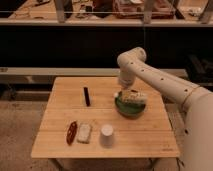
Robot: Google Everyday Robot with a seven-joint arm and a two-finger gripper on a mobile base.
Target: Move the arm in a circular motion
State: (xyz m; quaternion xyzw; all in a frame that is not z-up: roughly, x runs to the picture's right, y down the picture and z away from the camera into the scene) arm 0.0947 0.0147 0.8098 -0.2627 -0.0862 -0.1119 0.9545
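Cream-white tube-segment robot arm enters from right, over R side of light wood slat table. Long axis runs lower-R to upper-L, up to elbow joint; last link points down. Gripper at L rim of green bowl holding 1 pale pkg. Gripper state: can't tell. Pkg print can't be read.

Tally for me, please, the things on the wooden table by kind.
Bowl: 1, green
Cup: 1, white
Black bar: 1
Packets: 3: red-brown packet, white packet, packet in the bowl
Total: 6
The gripper hangs by the bowl's rim, nearest the black bar.
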